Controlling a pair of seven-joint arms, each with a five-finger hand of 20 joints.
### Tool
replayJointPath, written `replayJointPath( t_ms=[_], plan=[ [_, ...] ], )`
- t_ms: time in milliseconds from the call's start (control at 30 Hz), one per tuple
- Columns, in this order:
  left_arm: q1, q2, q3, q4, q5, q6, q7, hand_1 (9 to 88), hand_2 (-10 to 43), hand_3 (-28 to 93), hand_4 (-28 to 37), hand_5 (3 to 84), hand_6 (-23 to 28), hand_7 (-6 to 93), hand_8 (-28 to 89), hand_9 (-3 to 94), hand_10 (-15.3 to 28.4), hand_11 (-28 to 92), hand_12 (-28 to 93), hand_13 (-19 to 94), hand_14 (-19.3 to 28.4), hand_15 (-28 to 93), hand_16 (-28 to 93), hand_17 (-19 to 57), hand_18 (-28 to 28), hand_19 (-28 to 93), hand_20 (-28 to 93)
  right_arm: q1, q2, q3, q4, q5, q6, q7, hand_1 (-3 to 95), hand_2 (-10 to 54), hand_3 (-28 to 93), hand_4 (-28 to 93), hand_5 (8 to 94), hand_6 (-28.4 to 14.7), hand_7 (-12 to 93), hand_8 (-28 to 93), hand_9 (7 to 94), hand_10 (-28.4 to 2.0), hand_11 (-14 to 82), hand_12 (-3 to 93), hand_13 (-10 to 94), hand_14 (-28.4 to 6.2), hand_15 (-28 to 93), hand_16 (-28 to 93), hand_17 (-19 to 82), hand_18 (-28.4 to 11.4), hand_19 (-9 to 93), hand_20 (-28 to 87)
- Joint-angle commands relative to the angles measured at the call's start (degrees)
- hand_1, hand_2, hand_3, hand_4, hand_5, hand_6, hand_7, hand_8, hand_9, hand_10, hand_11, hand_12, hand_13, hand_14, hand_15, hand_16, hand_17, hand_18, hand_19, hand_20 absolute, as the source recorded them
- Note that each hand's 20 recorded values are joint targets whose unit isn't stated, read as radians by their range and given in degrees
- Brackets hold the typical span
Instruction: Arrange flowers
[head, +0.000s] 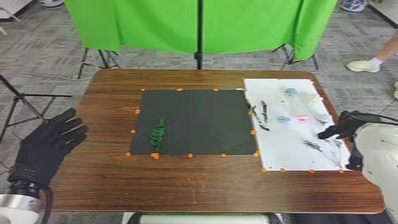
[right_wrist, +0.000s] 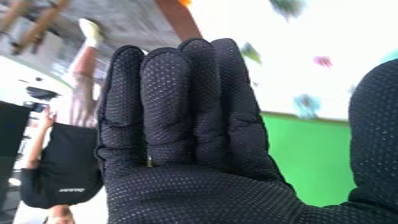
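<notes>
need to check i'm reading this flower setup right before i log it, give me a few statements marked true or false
1. The green leafy sprig lies on the black mat. True.
2. The pink flower lies on the black mat. False: it lies on the white sheet.
3. The right hand has its fingers straight. True.
4. The left hand is curled round a stem. False: it is open and holds nothing.
5. A green cloth hangs beyond the table. True.
</notes>
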Motion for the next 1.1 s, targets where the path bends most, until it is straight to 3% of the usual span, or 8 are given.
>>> replayJointPath(
  t_ms=[33,600,967,1100],
  plan=[
    [1.07,-0.66,-0.42,-0.1,-0.14,0.18,-0.16,25.1,-2.0,69,-28.3,34.1,3.9,24.2,-13,28.1,12.4,32,14,22,14.4,50,-5,-8.2,20.8,49,7,-2.43,1.61,0.58,2.51,1.08,-2.63,4.48,19.3,-9.5,71,-28,56.5,-7.6,36,-16,59.9,-15.2,52.3,29.1,55,-12.4,75,23,23,-20.1,78,24],
    [0.62,-0.47,0.3,0.09,-0.39,0.48,-0.07,25.0,-2.0,69,-28.3,34.1,3.9,24.4,-13,28.1,12.4,32,14,22,14.5,50,-5,-8.3,20.8,49,7,-2.3,0.4,-4.05,6.25,-3.87,0.94,0.52,27.2,-9.5,73,-28,61.4,-3.7,41,-19,64.4,-13.8,52.9,29.6,60,-11.0,75,23,26,-19.6,80,25],
    [0.25,-0.33,0.54,0.41,-0.37,0.22,-0.25,24.9,-1.8,69,-28.3,34.2,3.9,24.3,-13,28.1,12.5,32,14,22,14.5,50,-5,-8.3,20.8,49,7,-4.03,-0.51,-5.48,7.25,-5.02,4.45,-3.39,34.4,-9.5,74,-28,70.1,0.4,46,-22,75.8,-11.0,53.2,31.0,69,-9.1,75,26,29,-18.9,82,25],
    [-0.16,-0.27,0.64,0.73,-0.29,-0.33,-0.59,24.9,-1.8,69,-28.3,34.2,3.9,24.3,-13,28.1,12.5,32,14,22,14.5,50,-5,-8.3,20.8,49,7,-5.07,-0.73,-5.12,7.6,-3.3,5.8,-4.57,40.9,-7.8,72,-28,74.8,0.3,46,-7,81.5,-9.2,51.0,31.9,74,-7.9,73,28,31,-18.6,83,25]
  ],
)
